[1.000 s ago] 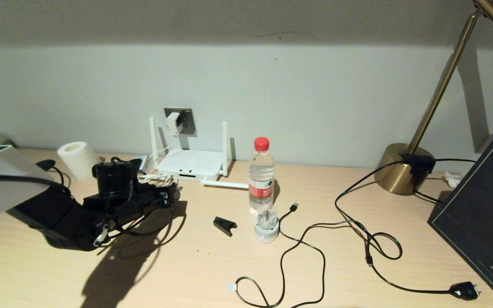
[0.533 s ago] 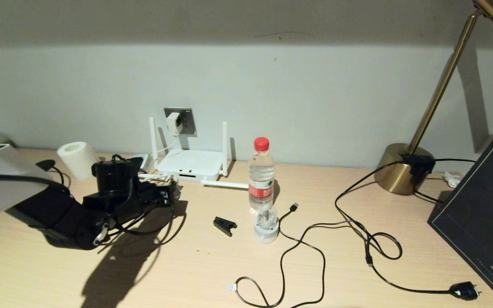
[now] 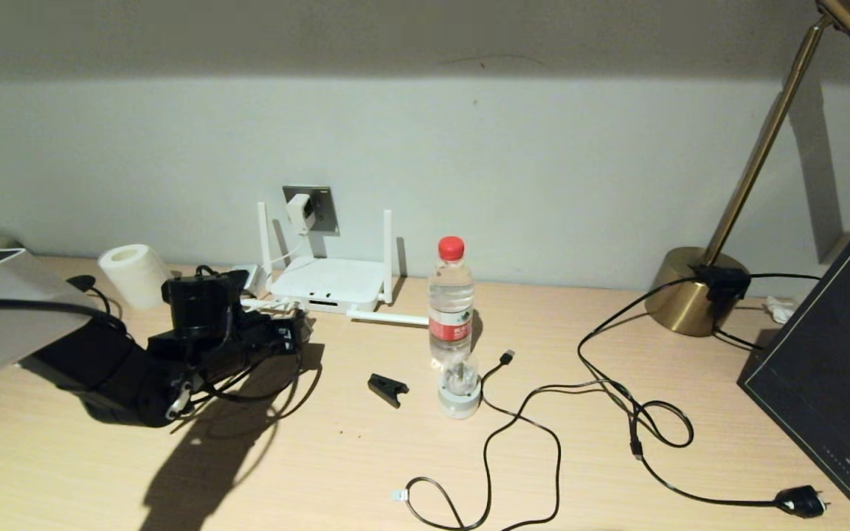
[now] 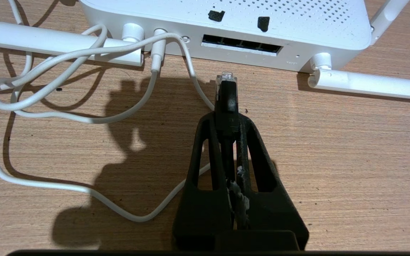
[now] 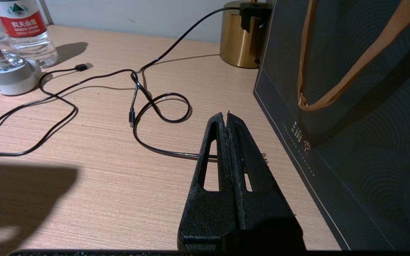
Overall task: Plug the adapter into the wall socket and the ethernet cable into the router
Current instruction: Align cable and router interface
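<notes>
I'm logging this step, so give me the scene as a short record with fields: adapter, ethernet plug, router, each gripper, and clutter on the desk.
adapter: seated in the wall socket, white cord hanging down to the router
ethernet cable: clear-tipped plug held just short of the port row, not inserted
router: on the desk against the wall, ports facing the left gripper
left gripper: jaws shut on the plug
right gripper: jaws shut, empty, beside the dark paper bag
clutter: water bottle, lamp base, tissue roll

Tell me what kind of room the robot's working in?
Probably a hotel or home desk: a wooden desk against a plain wall, with a brass lamp, a router under a wall socket, and a water bottle.
</notes>
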`<state>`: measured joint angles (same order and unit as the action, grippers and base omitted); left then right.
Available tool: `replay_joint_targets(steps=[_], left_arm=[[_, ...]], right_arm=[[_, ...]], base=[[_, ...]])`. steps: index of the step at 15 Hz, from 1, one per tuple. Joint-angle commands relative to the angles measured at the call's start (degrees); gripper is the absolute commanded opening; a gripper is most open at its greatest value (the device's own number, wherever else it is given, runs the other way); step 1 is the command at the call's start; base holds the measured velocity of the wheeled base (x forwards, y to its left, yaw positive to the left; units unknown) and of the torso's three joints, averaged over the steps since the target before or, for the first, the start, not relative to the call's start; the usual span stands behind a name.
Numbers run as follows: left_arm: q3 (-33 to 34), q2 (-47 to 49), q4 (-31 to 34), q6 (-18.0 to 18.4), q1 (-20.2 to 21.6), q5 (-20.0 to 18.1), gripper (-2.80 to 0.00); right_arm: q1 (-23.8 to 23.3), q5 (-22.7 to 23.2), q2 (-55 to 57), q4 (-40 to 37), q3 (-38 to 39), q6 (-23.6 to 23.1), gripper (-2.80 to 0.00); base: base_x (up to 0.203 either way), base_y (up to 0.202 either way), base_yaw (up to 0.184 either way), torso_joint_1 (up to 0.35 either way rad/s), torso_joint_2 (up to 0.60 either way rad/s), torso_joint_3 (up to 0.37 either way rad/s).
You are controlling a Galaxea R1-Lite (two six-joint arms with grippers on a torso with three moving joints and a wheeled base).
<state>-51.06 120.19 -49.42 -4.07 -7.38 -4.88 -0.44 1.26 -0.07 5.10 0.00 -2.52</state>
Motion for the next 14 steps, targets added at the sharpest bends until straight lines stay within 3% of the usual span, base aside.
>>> replay_joint_targets(steps=[1, 14], left_arm=[[-0.61, 0.76, -0.29, -0.06, -0.01, -0.05, -2.80], [-4.49, 2.24, 0.47, 0.47, 0.01, 0.22, -2.80]], right_arm=[[0.00, 0.06, 0.07, 0.08, 1.93, -0.03, -2.80], [0.00, 0.01, 0.07, 0.08, 1.93, -0.03, -2.80]], base=[[0.000, 0.000, 0.000, 0.000, 0.00, 0.000], [0.000, 0.000, 0.000, 0.000, 0.00, 0.000]])
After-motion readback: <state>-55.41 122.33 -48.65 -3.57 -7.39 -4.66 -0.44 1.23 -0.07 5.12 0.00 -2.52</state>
